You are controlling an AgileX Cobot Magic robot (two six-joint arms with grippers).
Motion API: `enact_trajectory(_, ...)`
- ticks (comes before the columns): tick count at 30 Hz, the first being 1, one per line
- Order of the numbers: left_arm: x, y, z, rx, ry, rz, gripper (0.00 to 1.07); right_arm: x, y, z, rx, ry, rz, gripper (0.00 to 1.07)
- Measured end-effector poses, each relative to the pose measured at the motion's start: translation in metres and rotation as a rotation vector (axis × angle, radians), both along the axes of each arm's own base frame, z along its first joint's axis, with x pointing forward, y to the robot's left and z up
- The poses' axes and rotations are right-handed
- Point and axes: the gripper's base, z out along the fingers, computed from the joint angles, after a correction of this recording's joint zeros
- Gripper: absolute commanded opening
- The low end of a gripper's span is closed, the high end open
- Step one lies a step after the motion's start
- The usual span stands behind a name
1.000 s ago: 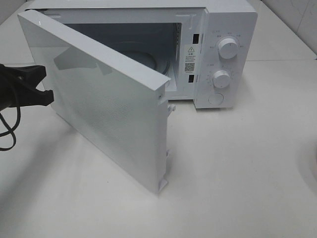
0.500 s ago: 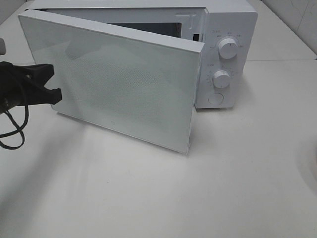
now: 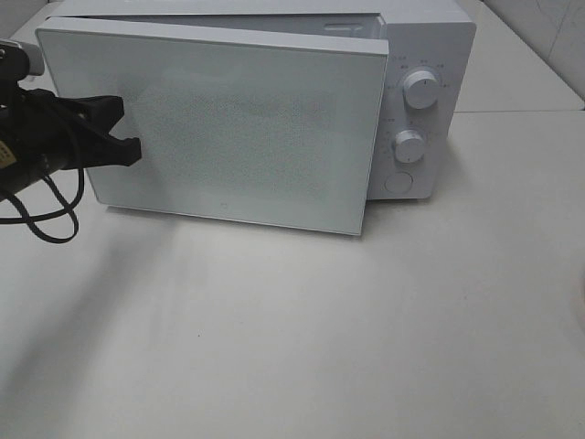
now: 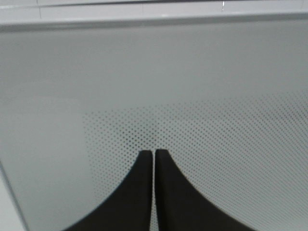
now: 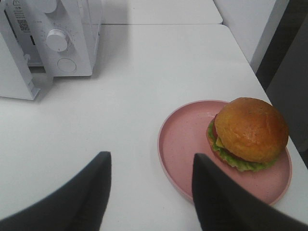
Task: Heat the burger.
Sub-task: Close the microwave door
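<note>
Left hand (image 3: 128, 151), fingers together, presses on the microwave door (image 3: 228, 128), which is nearly shut. The burger (image 5: 250, 130) sits on the pink plate (image 5: 187, 149) on the worktop (image 3: 366, 329), not inside. Better to leave the door open and load first. Right hand (image 5: 149, 185) hovers, fingers apart, empty. Count: one microwave, two knobs, one burger, one plate.

table (image 3: 366, 347): white, plain, carries everything I see
microwave (image 3: 422, 55): white, sits at far side of table, door nearly shut across its front, 2 knobs on its right panel
plate (image 5: 183, 144): pink, round, flat on table, well apart from microwave, off to its right, near table edge
plate load: burger (image 5: 249, 129) sits on it, toward one side
</note>
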Motion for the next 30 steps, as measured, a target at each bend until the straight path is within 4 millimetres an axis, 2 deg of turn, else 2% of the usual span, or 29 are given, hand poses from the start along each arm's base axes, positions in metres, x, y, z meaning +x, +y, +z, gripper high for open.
enact_trajectory(15, 0.018, -0.012, -0.007, -0.019, 0.008, 0.016, 0.00, 0.000, 0.000, 0.000, 0.000, 0.000, 0.000, 0.46)
enact_trajectory(30, 0.019, -0.018, -0.004, -0.008, -0.007, -0.017, 0.00, 0.000, 0.000, 0.000, 0.000, 0.000, 0.000, 0.46)
